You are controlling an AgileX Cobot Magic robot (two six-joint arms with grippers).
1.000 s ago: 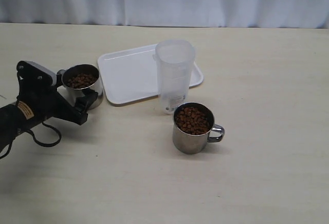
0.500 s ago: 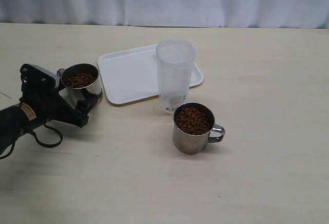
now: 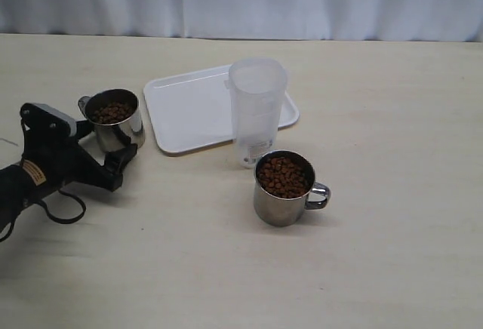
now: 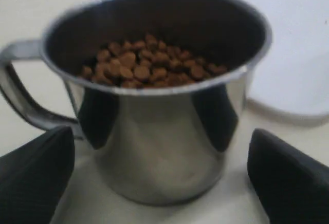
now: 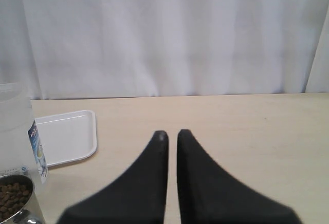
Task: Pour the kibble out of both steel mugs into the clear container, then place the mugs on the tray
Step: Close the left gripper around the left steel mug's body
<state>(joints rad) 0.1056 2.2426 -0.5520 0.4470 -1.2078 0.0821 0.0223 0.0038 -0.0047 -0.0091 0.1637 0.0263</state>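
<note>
One steel mug [image 3: 113, 129] [image 4: 159, 152] holding kibble [image 3: 112, 111] [image 4: 149, 64] stands left of the tray [image 3: 192, 110] [image 4: 303, 54], its handle turned to the far left. My left gripper [image 3: 103, 150] [image 4: 160, 183] is open, with one finger on each side of the mug's base and a gap between each finger and the mug. The second mug [image 3: 283, 193], full of kibble [image 3: 284, 176] [image 5: 11, 198], stands in front of the clear container [image 3: 257, 110] [image 5: 15, 126]. My right gripper [image 5: 171, 133] is shut and empty above the table, and it is outside the exterior view.
The white tray lies flat behind the container, with the container at its front right corner. A white curtain [image 3: 241, 1] hangs along the far edge of the table. The left arm's cable [image 3: 56, 212] loops on the table at the near left.
My left gripper has moved down. The left mug now stands slightly further left, and its handle shows at the far left. The right mug and the container have not moved.
</note>
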